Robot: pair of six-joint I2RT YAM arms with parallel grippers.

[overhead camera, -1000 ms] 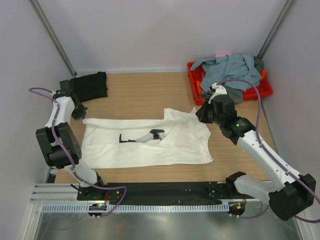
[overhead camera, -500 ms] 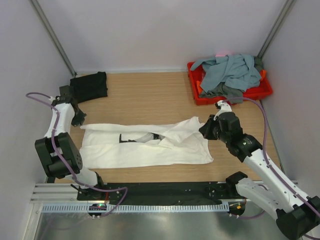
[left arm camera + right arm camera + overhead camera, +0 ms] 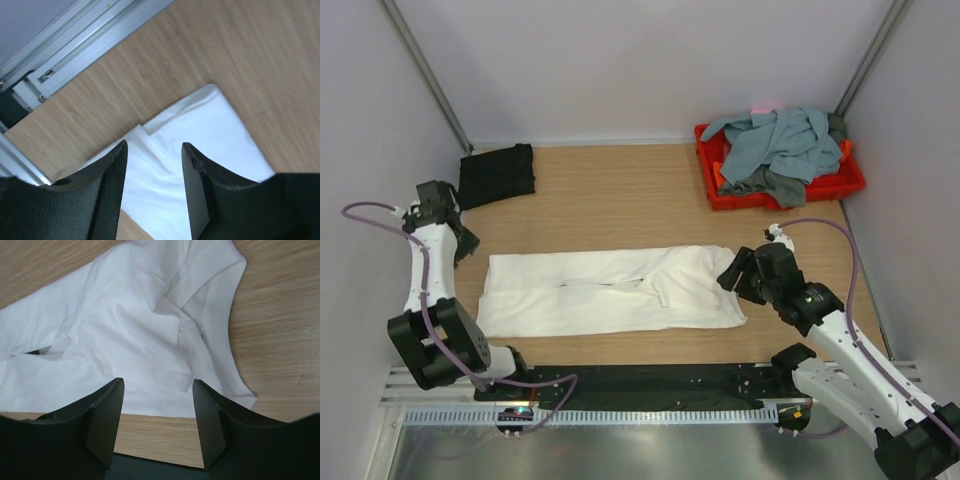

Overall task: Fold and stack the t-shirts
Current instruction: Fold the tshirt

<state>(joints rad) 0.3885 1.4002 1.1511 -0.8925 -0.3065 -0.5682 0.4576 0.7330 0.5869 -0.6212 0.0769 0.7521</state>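
Far left: black t-shirt (image 3: 497,172) lies folded at the far-left corner of the table (image 3: 620,190), untouched and likely the base of the stack. Left gripper (image 3: 153,148): a second ago it was clenched on the white shirt's far-left corner. It now stands released, with nothing between the jaws, and has drawn back off the cloth to hover just past the shirt's left end. The wrist view shows the layered white corner lying flat on the wood below. Centre: white t-shirt (image 3: 610,290) has gone from a broad spread with its far edge lifted to a narrower long band, the far half laid over toward the near edge. The dark gap that showed mid-cloth is now covered. Some rumpling remains around the collar and sleeve, right of centre. Right gripper (image 3: 157,385): also clenched a second ago, now let go with jaws apart and empty, hanging over the shirt's right end, where the sleeve hem and side seam lie slightly askew. Far right: grey-blue t-shirt (image 3: 775,140) and dark grey t-shirt (image 3: 782,185) are heaped in the red tray (image 3: 708,190), not yet handled. Reading: lengthwise fold of the white shirt looks done. A crosswise fold probably comes next, then a move onto the black one. Two shirts are left after that.
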